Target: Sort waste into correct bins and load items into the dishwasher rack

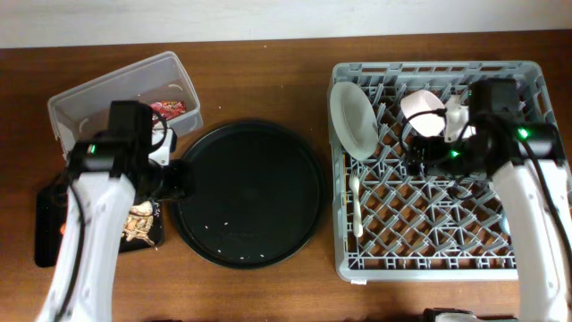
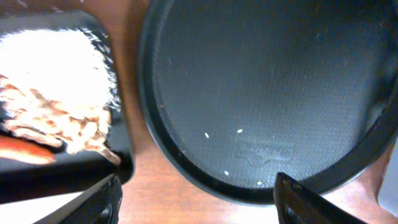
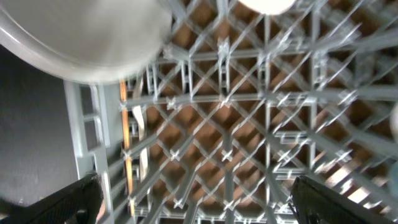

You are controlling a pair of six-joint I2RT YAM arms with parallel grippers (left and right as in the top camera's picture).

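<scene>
The grey dishwasher rack (image 1: 438, 241) at right holds the white plate (image 1: 351, 119) upright, a white fork (image 1: 356, 207) and a white cup (image 1: 423, 111). My right gripper (image 1: 431, 154) is open and empty just above the rack's lattice (image 3: 249, 124), with the plate (image 3: 74, 37) at its upper left. The clear tub (image 1: 107, 89) holds the red wrapper (image 1: 168, 109). The flat black tray (image 1: 49, 237) holds noodle-and-rice scraps (image 2: 56, 93) and a carrot (image 2: 22, 149). My left gripper (image 2: 199, 205) is open and empty over the wood between that tray and the round tray.
The big round black tray (image 1: 250, 192) lies in the middle with a few rice grains (image 2: 239, 130) on it. The left arm reaches over the front of the clear tub. The rack's upright pegs stand below the right gripper.
</scene>
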